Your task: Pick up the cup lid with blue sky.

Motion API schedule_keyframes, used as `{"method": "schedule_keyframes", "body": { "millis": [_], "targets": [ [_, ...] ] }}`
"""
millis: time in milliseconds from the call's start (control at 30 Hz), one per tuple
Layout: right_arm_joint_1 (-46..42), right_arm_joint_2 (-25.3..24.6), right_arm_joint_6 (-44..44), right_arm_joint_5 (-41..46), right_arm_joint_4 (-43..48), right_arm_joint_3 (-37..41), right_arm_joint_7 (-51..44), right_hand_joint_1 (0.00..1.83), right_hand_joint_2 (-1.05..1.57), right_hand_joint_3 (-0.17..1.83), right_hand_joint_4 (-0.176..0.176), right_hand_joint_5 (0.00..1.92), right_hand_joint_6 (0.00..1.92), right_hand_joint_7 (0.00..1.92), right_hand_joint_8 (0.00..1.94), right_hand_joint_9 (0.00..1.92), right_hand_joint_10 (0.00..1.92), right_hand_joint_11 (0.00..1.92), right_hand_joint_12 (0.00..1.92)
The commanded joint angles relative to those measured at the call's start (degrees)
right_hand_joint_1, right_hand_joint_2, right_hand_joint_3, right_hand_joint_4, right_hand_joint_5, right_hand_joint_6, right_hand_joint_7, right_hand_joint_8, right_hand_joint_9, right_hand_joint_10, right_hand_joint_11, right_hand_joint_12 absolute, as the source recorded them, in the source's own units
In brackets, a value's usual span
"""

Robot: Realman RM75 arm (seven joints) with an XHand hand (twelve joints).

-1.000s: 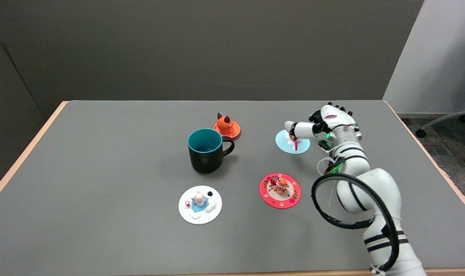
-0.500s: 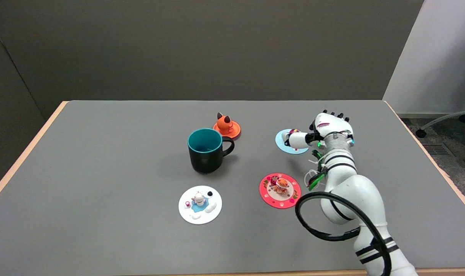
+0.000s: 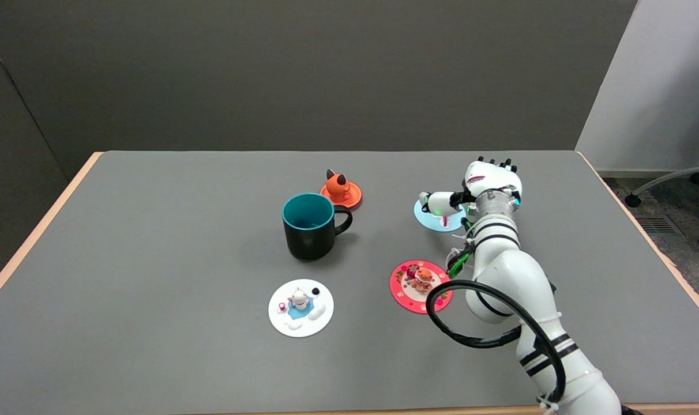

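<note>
On the grey tabletop, going from left, a white lid with a small figure lies near the front. Behind it stands a black mug with a teal inside, its handle to the right. Just behind the mug sits an orange lid with a cat figure. Farther right, a red lid lies near the front, partly crossed by the arm's black cable. Behind it lies the sky-blue lid, flat on the tabletop. The robot hand hangs over its right side, thumb stretched across the lid; whether it grips the knob cannot be told.
</note>
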Motion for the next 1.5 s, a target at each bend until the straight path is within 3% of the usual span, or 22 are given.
{"method": "schedule_keyframes", "body": {
  "millis": [33,500,1000,1200,1500],
  "targets": [
    [3.7,2.7,2.3,-2.6,7.0,-2.2,2.6,0.57,0.53,0.65,-0.129,0.63,0.20,0.51,0.43,0.49,0.28,0.15,0.17],
    [5.7,2.9,2.7,-2.3,13.5,-2.2,4.6,0.58,0.54,0.65,-0.107,0.61,0.20,0.45,0.45,0.47,0.27,0.15,0.17],
    [9.9,3.0,2.3,-2.8,16.8,-5.2,6.1,0.60,0.55,0.65,-0.109,0.63,0.21,0.44,0.46,0.46,0.27,0.15,0.17],
    [9.2,3.1,2.8,-3.3,16.7,-5.4,6.1,0.74,0.58,0.66,-0.106,0.69,0.27,0.38,0.56,0.45,0.28,0.14,0.17],
    [8.1,3.1,3.5,-3.3,16.1,-5.4,6.1,0.84,0.62,0.68,-0.065,0.69,0.33,0.36,0.65,0.42,0.32,0.15,0.16]
  ]
}}
